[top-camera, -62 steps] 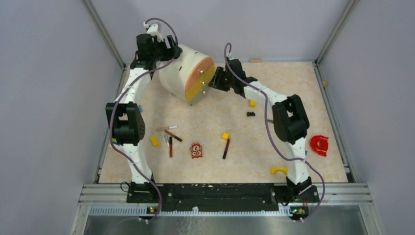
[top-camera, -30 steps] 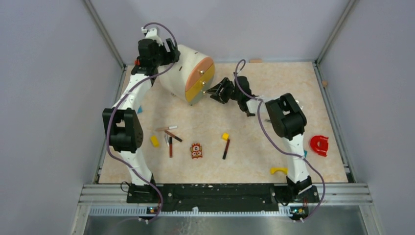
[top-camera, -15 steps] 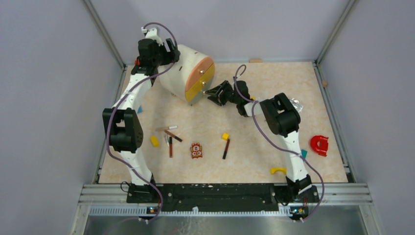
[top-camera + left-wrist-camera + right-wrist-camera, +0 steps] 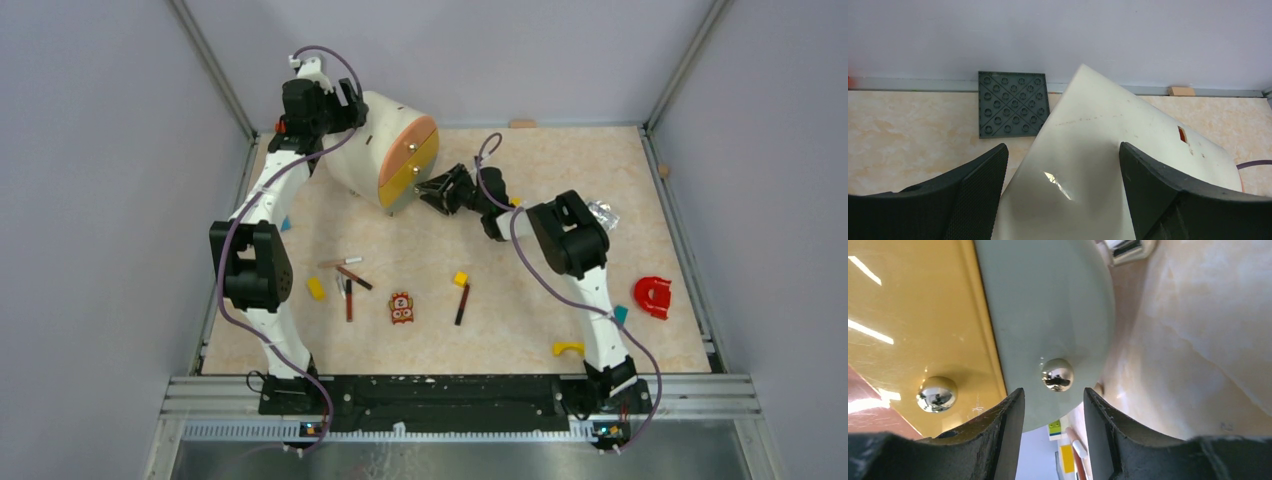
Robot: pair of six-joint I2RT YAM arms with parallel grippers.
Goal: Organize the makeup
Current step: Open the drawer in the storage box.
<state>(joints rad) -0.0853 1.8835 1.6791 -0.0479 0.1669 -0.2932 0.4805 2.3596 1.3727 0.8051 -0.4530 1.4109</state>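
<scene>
The makeup in view is several thin sticks lying loose on the table: a crossed group [image 4: 346, 272] with one more [image 4: 348, 299] left of centre, and a brown one [image 4: 462, 303] right of it. A white drawer box [image 4: 362, 150] stands at the back left with peach, yellow and grey-green fronts. My left gripper [image 4: 330, 105] is open across its white back [image 4: 1088, 150], a pad on each side. My right gripper [image 4: 1053, 396] is open at the grey-green drawer [image 4: 1048, 315], its silver knob [image 4: 1057, 375] just ahead of the fingertips, untouched.
An orange-red toy figure [image 4: 402, 307], yellow blocks [image 4: 316, 288] [image 4: 460, 279], a yellow arch [image 4: 570, 349] and a red piece [image 4: 652, 296] lie about the table. A grey studded plate [image 4: 1013, 104] lies behind the box. Walls close three sides.
My right gripper has dropped and slid left, from the yellow drawer level to the lowest drawer's knob, its elbow swinging left. The left arm has stayed put over the last second.
</scene>
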